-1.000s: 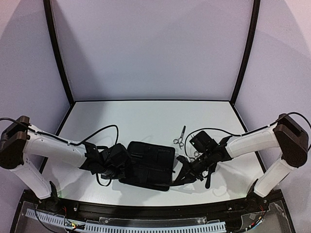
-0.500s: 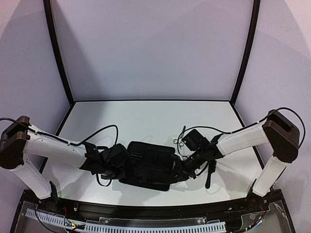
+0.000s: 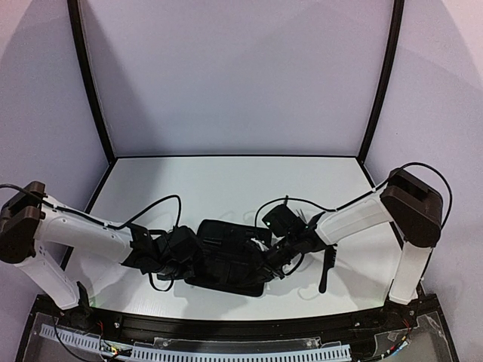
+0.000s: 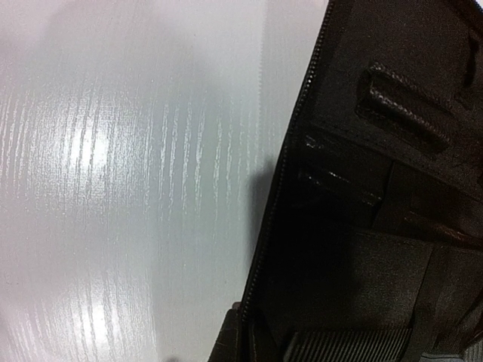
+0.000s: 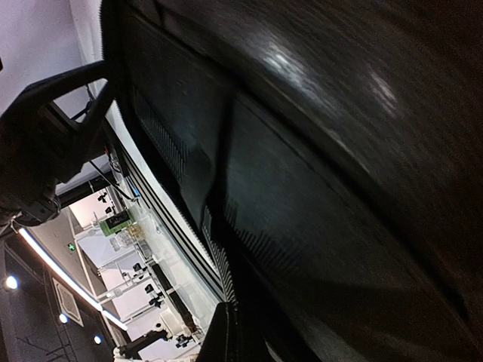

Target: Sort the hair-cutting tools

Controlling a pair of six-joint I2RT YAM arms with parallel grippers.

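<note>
The black zip case (image 3: 226, 249) lies open at the table's front middle. My left gripper (image 3: 189, 256) is shut on its left zip edge (image 4: 283, 188); one finger (image 4: 232, 335) shows outside the edge. My right gripper (image 3: 266, 260) is low over the case's right part and shut on a slim black comb (image 5: 219, 253), whose teeth lie against the case's inner face (image 5: 362, 151). A second black comb (image 3: 326, 268) lies on the table to the right. Only the tip of one silver scissors (image 3: 285, 200) shows behind the right wrist; part of the other pair shows just right of it.
Black cables (image 3: 162, 202) loop over the table beside both arms. The white table (image 3: 226, 181) is walled at the back and both sides. The table's front rail (image 3: 226, 328) runs close below the case.
My right arm has swung left from beside the case to over its right part, carrying the comb and partly covering the scissors. The left arm and case have stayed put.
</note>
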